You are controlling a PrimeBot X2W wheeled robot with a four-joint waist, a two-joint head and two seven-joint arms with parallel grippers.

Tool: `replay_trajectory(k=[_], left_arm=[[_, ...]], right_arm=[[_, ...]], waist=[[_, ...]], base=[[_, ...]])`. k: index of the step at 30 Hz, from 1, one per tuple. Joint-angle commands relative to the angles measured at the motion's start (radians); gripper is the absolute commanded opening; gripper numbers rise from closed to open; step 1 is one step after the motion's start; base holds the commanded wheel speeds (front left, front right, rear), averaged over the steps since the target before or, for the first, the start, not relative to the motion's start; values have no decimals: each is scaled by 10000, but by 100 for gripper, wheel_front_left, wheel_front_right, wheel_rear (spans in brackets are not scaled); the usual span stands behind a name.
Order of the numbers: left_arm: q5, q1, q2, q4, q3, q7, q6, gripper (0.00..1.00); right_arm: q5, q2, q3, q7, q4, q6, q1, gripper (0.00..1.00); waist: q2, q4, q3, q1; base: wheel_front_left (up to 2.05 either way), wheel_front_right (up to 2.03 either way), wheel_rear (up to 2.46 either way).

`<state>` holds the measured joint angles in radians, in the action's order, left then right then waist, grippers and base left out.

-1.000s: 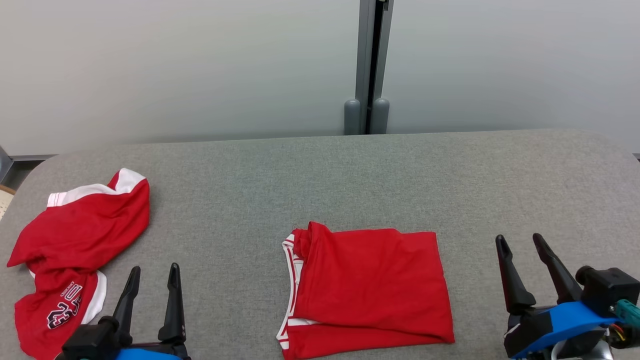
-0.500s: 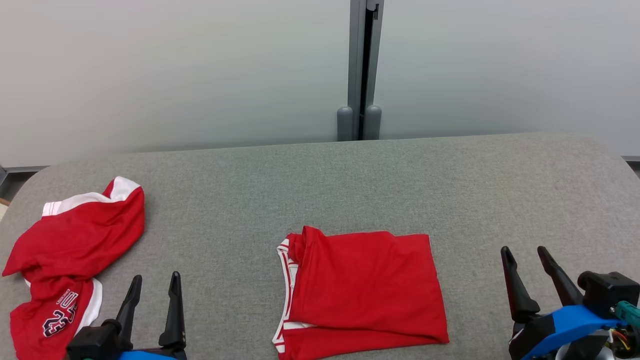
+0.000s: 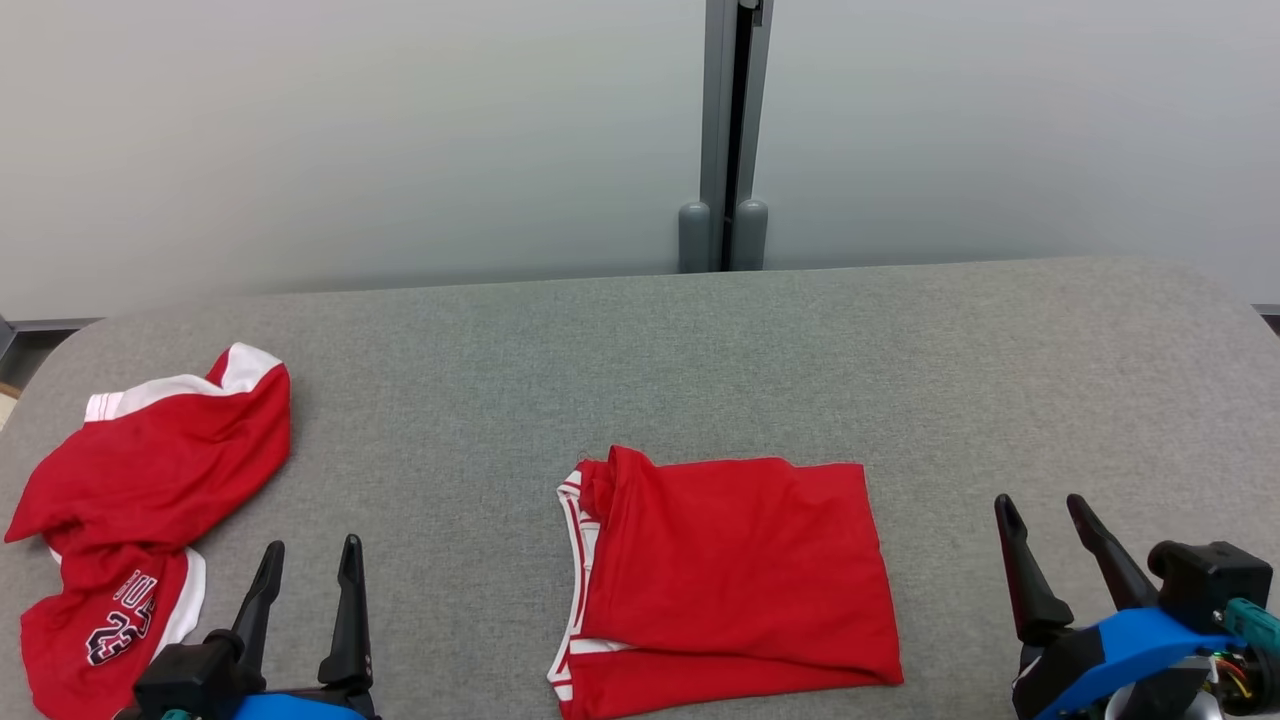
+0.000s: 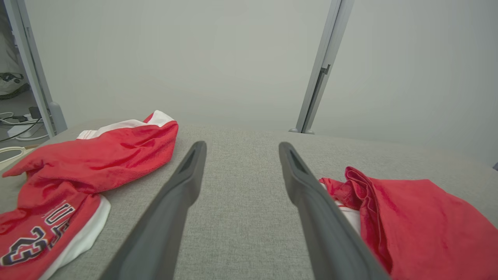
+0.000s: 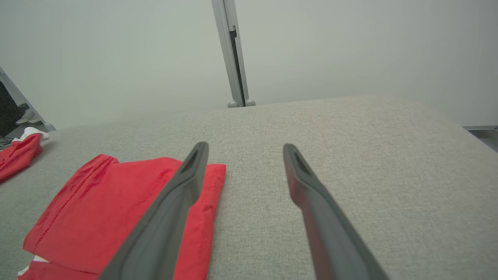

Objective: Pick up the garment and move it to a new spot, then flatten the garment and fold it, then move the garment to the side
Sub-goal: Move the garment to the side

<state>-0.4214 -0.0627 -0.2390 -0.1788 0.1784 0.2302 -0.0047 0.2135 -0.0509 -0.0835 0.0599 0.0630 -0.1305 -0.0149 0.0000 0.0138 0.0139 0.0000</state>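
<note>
A red garment with white trim (image 3: 735, 570) lies folded into a rough rectangle on the grey table (image 3: 640, 350), near its front middle. It also shows in the left wrist view (image 4: 420, 217) and the right wrist view (image 5: 101, 217). A second red garment (image 3: 150, 480), crumpled, with white trim and the number 23, lies at the left end (image 4: 89, 163). My left gripper (image 3: 311, 545) hovers open between the two garments, empty (image 4: 241, 144). My right gripper (image 3: 1039, 500) stands open and empty to the right of the folded garment (image 5: 245, 144).
Pale wall panels with a grey vertical post (image 3: 730, 130) rise behind the table's far edge. The table's corners are rounded. Bare grey cloth stretches across the back and the right end. Cables lie on the floor past the left end (image 4: 15, 124).
The head camera has shifted slightly, so the whole picture moved. Both garments lie as before and both grippers stay open in the same places.
</note>
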Motion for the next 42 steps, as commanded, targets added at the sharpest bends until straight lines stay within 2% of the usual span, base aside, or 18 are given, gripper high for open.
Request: replay_trajectory(k=[1, 7, 12, 19, 23, 33, 41, 42], left_arm=[[-39, 149, -55, 30, 16, -1, 39, 100], [-26, 285, -52, 112, 72, 22, 45, 100], [12, 473, -31, 195, 124, 65, 38, 100], [7, 655, -44, 231, 176, 99, -3, 100], [-10, 722, -32, 216, 206, 122, -36, 100], [-60, 703, -55, 176, 229, 201, -42, 100], [-95, 776, -9, 65, 294, 226, -47, 100], [-96, 766, -4, 55, 304, 232, -50, 100]], right_arm=[[-22, 6, 18, 46, -14, -5, 110, 100], [-30, 6, 218, 478, 0, -5, 580, 100], [-61, 3, 305, 1617, 356, -5, 1237, 100], [91, -1, 86, 3846, 1977, -5, 2035, 100], [295, -7, 39, 4525, 2863, -5, 2234, 100], [285, -1, -27, 4379, 4354, -5, 2671, 100], [863, 90, 750, 4534, 5613, -17, 2898, 100], [944, 100, 876, 4519, 5672, -19, 2916, 97]], waist=[[0, -41, -44, 0], [0, -264, -251, 0], [0, -565, -460, 0], [0, -967, -667, 0], [0, -1201, -738, 0], [0, -1396, -820, 0], [0, -1470, -797, 0], [0, -1476, -788, 0]], base=[[0, 0, 0], [0, 0, 0], [0, 0, 0], [0, 0, 0], [0, 0, 0], [0, 0, 0], [0, 0, 0], [0, 0, 0]])
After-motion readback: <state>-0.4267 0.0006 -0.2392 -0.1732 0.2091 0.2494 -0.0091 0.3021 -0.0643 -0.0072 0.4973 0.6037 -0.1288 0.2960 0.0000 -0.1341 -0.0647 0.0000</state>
